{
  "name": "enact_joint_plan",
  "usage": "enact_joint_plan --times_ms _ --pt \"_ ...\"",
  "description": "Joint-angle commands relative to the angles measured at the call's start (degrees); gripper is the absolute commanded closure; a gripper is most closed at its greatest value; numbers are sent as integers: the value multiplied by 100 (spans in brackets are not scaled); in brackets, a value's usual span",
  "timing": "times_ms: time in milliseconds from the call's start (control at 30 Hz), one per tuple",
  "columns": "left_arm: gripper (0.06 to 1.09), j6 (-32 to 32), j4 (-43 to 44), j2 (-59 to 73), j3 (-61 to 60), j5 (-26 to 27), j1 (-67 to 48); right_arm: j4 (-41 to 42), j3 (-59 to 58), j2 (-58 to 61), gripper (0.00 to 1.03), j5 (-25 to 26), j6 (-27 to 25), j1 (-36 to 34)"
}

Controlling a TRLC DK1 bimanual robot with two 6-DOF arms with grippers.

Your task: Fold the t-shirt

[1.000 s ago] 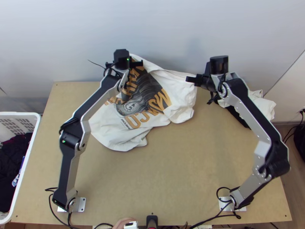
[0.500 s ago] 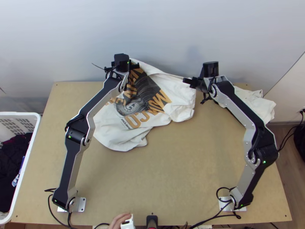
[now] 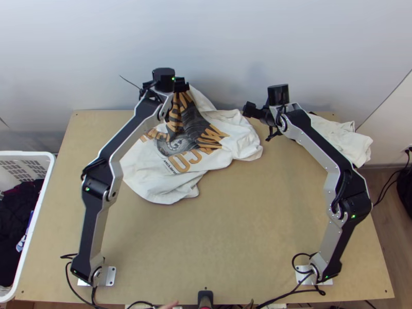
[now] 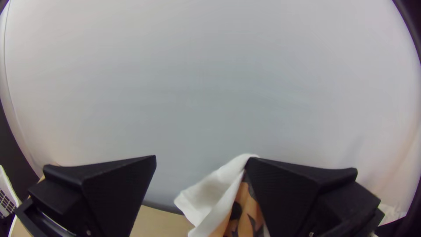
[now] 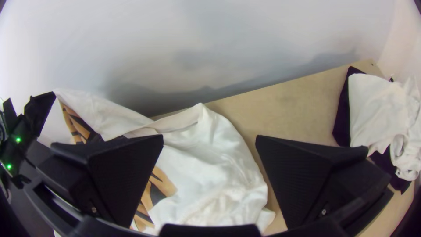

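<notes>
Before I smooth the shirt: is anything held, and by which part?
Nothing is clamped: left end effector and right end effector are open, the t-shirt raised beside the left.

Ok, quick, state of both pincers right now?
Left pincer: open, t-shirt at one finger's tip.
Right pincer: open, holding nothing.

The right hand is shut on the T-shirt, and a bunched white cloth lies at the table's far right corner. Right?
Not quite: the right wrist view shows the right hand open, its fingers apart and the T-shirt beyond them. The bunched white cloth lies at the far right corner of the table.
</notes>
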Motion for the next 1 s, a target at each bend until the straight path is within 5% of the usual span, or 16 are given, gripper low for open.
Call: enact_joint_plan --times_ms 0,400,567,667,967 --pt "10 -535 -1095 -892 -42 552 -136 -414 264 -80 4 16 208 53" --pt "10 -939 -2404 -1595 -341 1141 -127 -713 -360 -915 4 16 76 -62" --pt "11 -957 -3564 -1964 -429 2020 -356 -757 -799 -1328 4 16 -47 -194" --pt "11 -737 -4171 -2324 -1097 2029 -813 -757 -993 -1486 4 16 -64 -264" --pt "12 -649 -4127 -3493 -3531 2046 -1762 -757 -1291 -1583 4 16 -47 -308"
